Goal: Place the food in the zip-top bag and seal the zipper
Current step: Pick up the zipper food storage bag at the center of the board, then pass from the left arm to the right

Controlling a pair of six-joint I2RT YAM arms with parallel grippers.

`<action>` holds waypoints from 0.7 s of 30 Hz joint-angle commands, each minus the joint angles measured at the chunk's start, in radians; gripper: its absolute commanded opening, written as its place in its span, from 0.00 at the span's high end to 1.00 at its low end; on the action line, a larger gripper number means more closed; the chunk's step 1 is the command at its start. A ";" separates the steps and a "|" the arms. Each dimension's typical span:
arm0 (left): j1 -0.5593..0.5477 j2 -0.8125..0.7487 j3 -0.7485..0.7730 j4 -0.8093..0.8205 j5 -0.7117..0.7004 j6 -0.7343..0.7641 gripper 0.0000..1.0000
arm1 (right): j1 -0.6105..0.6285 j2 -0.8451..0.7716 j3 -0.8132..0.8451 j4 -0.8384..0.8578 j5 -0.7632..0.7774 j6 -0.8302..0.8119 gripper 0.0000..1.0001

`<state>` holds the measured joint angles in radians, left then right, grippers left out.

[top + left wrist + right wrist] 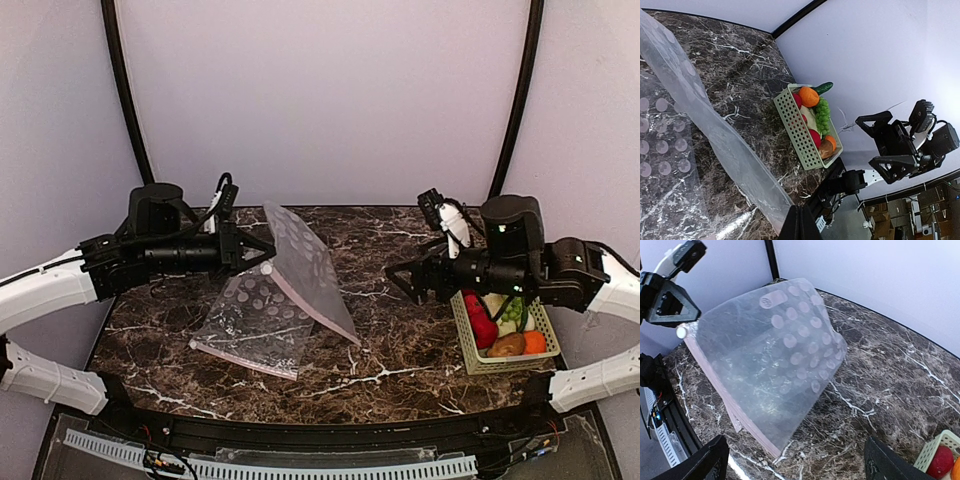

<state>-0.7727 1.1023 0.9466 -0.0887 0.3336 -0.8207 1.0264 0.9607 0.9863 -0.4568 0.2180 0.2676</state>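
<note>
The zip-top bag (305, 265) is clear with white dots and its upper layer is lifted like a tent over the table's middle left. Its pinkish zipper (315, 312) runs along its lower right edge, seen too in the right wrist view (725, 395). My left gripper (262, 252) is shut on the bag's upper edge and holds it up; the left wrist view shows the bag sheet (715, 135) running into the closed fingers (799, 225). The food (500, 325) lies in a basket at the right. My right gripper (405, 282) is open and empty, between the bag and the basket, facing the bag (775, 355).
The bag's lower dotted layer (250, 325) lies flat under and left of the lifted one. The pale green slotted basket (470, 350) stands at the table's right edge, also in the left wrist view (800, 127). Purple walls enclose the back and sides.
</note>
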 commanded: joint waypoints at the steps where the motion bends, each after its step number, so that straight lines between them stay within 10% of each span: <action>1: -0.071 0.030 0.037 0.126 -0.060 -0.087 0.99 | 0.143 0.079 0.086 0.057 0.176 -0.019 0.09; 21: -0.165 0.044 0.034 0.192 -0.155 -0.113 0.99 | 0.424 0.502 0.312 0.126 0.525 -0.042 0.17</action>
<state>-0.9287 1.1652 0.9936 0.0677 0.1970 -0.9241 1.4395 1.4162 1.2457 -0.3542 0.6296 0.2375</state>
